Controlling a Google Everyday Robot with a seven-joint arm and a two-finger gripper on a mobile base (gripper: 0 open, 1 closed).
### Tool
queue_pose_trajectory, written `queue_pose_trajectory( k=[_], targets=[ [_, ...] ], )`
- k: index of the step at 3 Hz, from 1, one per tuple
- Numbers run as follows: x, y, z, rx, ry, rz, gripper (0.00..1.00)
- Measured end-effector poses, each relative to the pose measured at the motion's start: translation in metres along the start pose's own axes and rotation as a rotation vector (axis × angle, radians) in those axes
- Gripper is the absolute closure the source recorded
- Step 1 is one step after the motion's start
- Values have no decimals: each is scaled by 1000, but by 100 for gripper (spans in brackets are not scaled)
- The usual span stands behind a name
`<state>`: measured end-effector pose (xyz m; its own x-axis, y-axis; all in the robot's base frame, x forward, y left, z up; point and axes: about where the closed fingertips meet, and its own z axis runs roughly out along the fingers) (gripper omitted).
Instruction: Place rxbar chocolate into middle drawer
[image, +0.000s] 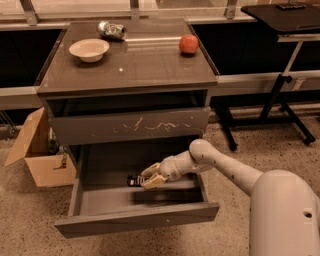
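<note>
The wide grey middle drawer (115, 200) stands pulled out below the front edge of the grey counter (130, 65), under a scratched grey drawer front (130, 127). Inside it the pale two-finger gripper (150, 181) hangs low over the floor, jaws opening and letting go of the small black wrapped rxbar chocolate (133, 180). The bar seems to be carried in and is being released, so only withdrawing remains. Its pale lettering cannot be read.

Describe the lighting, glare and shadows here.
Camera view: the light is warm and dim. A small glare spot and a pale sheen lie on the cabinet top. The gripper, inside the open drawer at the rxbar, casts a dark shadow band on the drawer floor. The spaces either side of the cabinet are almost black.
</note>
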<state>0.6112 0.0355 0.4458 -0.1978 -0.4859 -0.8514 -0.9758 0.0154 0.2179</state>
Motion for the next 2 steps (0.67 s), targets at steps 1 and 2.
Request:
queue_pose_trajectory(
  k=[1,2],
  targets=[
    [11,-7,-6,15,25,12,5],
    [20,-14,-20,41,38,28,0]
  ],
)
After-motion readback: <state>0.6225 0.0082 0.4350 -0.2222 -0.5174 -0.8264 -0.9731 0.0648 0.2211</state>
